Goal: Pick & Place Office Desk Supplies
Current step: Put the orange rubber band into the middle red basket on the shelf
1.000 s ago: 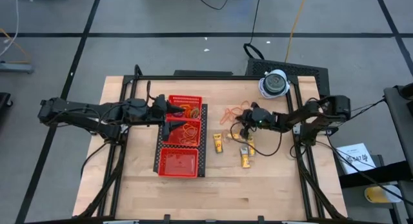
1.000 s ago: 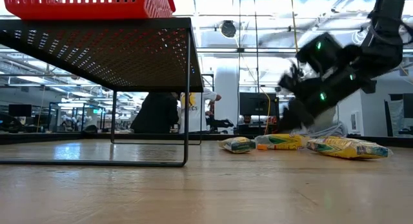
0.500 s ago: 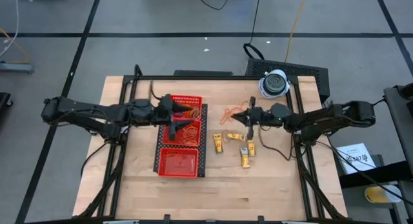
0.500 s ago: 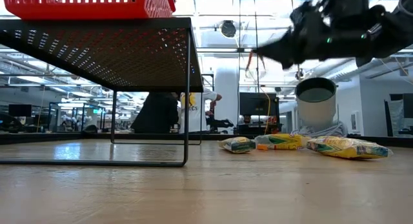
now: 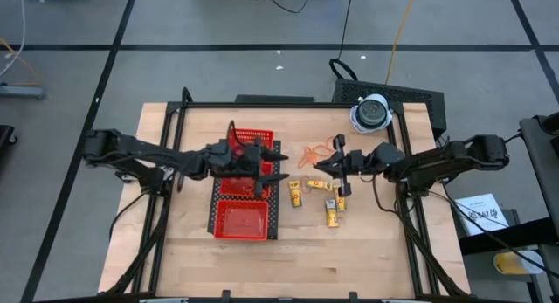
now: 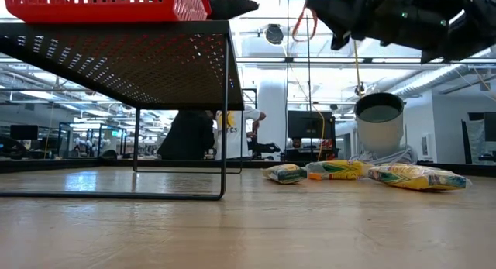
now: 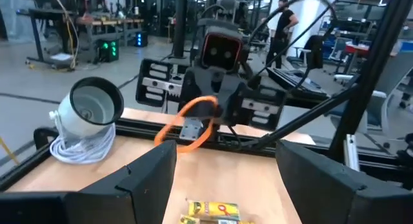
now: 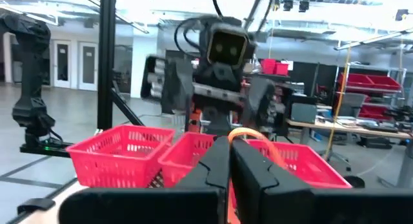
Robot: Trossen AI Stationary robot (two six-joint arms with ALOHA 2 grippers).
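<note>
My right gripper (image 5: 321,166) hangs above the table between the red mesh tray (image 5: 229,223) and the yellow sticks, shut on an orange rubber band (image 7: 193,122). In the low view the band (image 6: 298,25) dangles high above the table. My left gripper (image 5: 276,167) is open over the tray's right edge, facing the right gripper. More orange bands (image 5: 307,153) lie flat on the table. Yellow sticks (image 5: 297,195) (image 5: 333,215) lie flat near them. My right gripper pinches the orange rubber band between its two shut fingers (image 8: 227,164), coming level from the table's right side. The loop (image 8: 259,137) sticks out past the fingertips and is lifted clear of the table, slack.
A white-grey dome with a coiled cord (image 5: 371,113) stands at the table's far right corner. The tray sits on a black perforated stand (image 6: 139,60). Bare wood lies toward the near edge (image 5: 349,259). People stand in the room beyond the table.
My right gripper has risen from the table by the yellow sticks with the orange band lifted clear, and has levelled out facing the tray. My left arm has reached across the tray toward the table's right, closer to the right gripper.
</note>
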